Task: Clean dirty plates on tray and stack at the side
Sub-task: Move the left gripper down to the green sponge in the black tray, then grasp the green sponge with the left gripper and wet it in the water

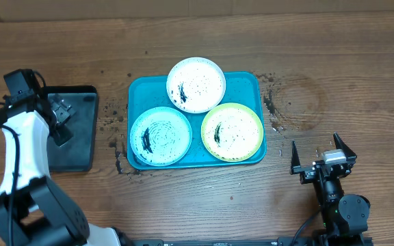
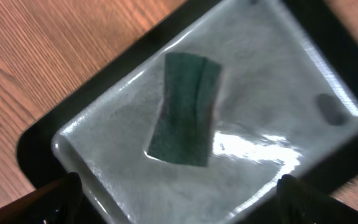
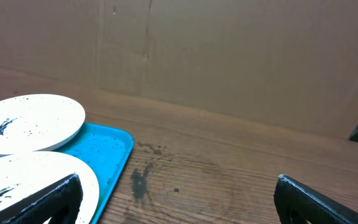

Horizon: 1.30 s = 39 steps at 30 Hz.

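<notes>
The turquoise tray (image 1: 139,93) lies mid-table and holds three speckled plates: white-rimmed (image 1: 195,84) at the back, light blue (image 1: 160,136) front left, yellow-green (image 1: 232,131) front right. My left gripper (image 1: 60,115) is open and empty over the small black tray (image 1: 81,147), above a green sponge (image 2: 186,109) lying flat in it; the fingertips (image 2: 179,208) are wide apart. My right gripper (image 1: 323,157) is open and empty to the right of the turquoise tray. The right wrist view shows its fingers (image 3: 179,199), the tray's corner (image 3: 114,149), the white-rimmed plate (image 3: 30,121) and the nearer plate (image 3: 30,177).
The black tray (image 2: 39,149) sits at the table's left side. Dark smears and specks (image 1: 273,106) mark the wood on both sides of the turquoise tray. A brown cardboard wall (image 3: 229,56) stands behind the table.
</notes>
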{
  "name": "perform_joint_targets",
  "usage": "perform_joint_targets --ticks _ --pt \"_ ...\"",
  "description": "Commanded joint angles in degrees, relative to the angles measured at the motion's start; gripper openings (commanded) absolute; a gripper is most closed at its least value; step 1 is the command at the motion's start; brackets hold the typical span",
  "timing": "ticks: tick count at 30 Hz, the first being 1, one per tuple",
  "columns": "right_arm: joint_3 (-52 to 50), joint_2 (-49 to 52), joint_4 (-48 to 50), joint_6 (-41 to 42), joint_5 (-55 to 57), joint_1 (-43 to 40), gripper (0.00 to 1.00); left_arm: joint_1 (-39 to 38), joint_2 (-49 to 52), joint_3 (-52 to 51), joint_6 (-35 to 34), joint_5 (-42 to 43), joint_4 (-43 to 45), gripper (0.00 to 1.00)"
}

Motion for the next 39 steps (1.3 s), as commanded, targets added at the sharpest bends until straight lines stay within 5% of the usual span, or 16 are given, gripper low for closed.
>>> perform_joint_targets --ticks 1,12,18,22,26,39 --pt "-0.57 -0.46 0.33 0.42 0.35 0.17 1.0 0.5 2.8 1.05 0.66 -0.98 0.76 1.0" --pt "-0.57 -0.46 0.31 0.39 0.35 0.17 1.0 0.7 10.19 1.05 6.84 -0.33 4.39 0.93" --pt "-0.57 -0.46 0.31 0.39 0.35 0.17 1.0 0.81 13.62 1.05 12.74 7.56 6.93 0.92" --pt "-0.57 -0.46 0.31 0.42 0.35 0.17 1.0 1.29 13.64 1.07 13.07 7.5 7.39 0.82" --pt "-0.57 -0.46 0.31 0.42 0.35 0.17 1.0 2.54 13.81 1.05 13.22 6.71 6.73 0.88" --pt "-0.57 -0.46 0.31 0.42 0.35 0.17 1.0 5.66 15.65 1.01 12.33 9.6 4.96 0.73"
